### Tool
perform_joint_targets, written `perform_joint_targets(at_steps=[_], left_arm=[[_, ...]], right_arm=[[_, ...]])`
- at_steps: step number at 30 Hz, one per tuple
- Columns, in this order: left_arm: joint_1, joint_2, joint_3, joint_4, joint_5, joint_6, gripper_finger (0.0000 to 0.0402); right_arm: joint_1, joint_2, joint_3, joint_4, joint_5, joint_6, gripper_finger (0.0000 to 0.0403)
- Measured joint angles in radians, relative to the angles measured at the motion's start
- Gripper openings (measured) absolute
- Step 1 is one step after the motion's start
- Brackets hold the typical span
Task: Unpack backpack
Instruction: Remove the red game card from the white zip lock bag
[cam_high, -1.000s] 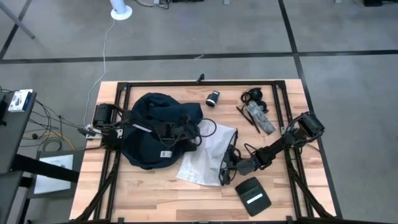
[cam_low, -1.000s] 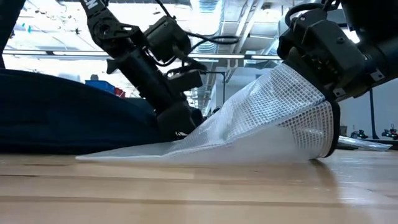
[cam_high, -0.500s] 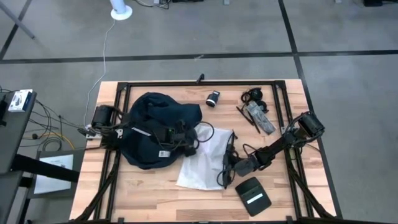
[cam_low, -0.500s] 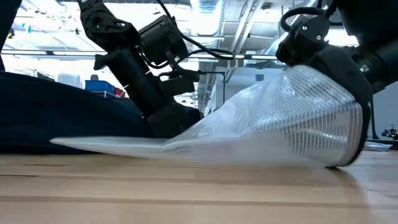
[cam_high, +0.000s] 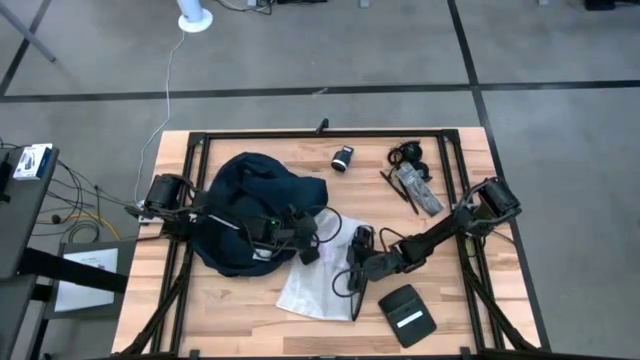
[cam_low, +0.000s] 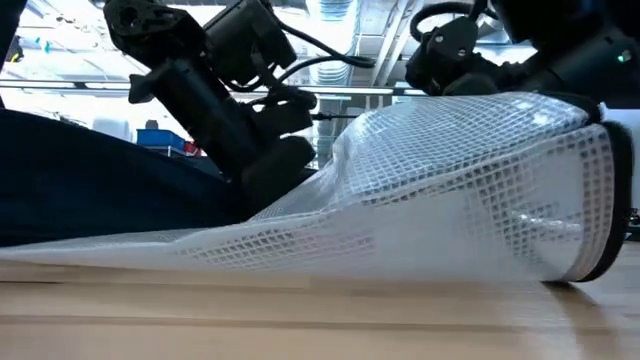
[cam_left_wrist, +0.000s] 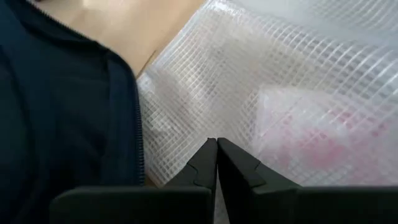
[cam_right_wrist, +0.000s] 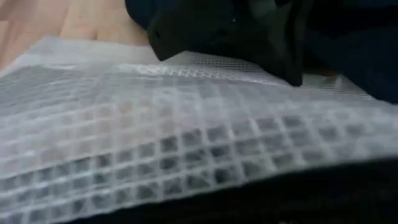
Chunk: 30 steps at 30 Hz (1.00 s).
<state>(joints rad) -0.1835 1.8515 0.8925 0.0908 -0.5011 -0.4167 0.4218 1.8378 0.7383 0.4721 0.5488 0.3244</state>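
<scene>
Fingers pinched on the mesh pouch (cam_high: 312, 275) at mid-tabletop.
Right gripper (cam_high: 356, 272) has dragged it toward the front edge of the table; left gripper (cam_left_wrist: 216, 163) is closed against its near edge.

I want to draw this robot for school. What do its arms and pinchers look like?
Both arms are dark, nearly black, built from chunky jointed pieces, with thin black cables looping beside them. The left gripper has two flat black pointed fingers. The right gripper looks black and blocky; the right arm's base shows a round motor housing.
</scene>
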Motion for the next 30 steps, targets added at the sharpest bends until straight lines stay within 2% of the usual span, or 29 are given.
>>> perform_joint_targets(at_steps=[7, 11, 14, 21, 30], left_arm=[[-0.003, 0.0, 0.0, 0.011, -0.001, -0.103, 0.0], [-0.02, 0.0, 0.0, 0.038, -0.001, -0.048, 0.0], [-0.034, 0.0, 0.0, 0.037, 0.008, 0.031, 0.0], [-0.06, -0.003, 0.002, 0.022, 0.058, 0.186, 0.0], [-0.063, -0.005, 0.002, -0.001, 0.071, 0.195, 0.0]], right_arm=[[-0.017, 0.035, 0.002, 0.041, -0.024, -0.08, 0.027], [-0.031, 0.11, 0.044, 0.017, -0.008, -0.13, 0.027], [-0.032, 0.119, 0.091, -0.074, 0.011, -0.104, 0.027], [-0.005, 0.075, 0.155, -0.284, 0.132, -0.114, 0.027], [-0.013, 0.059, 0.163, -0.543, 0.227, 0.028, 0.027]])
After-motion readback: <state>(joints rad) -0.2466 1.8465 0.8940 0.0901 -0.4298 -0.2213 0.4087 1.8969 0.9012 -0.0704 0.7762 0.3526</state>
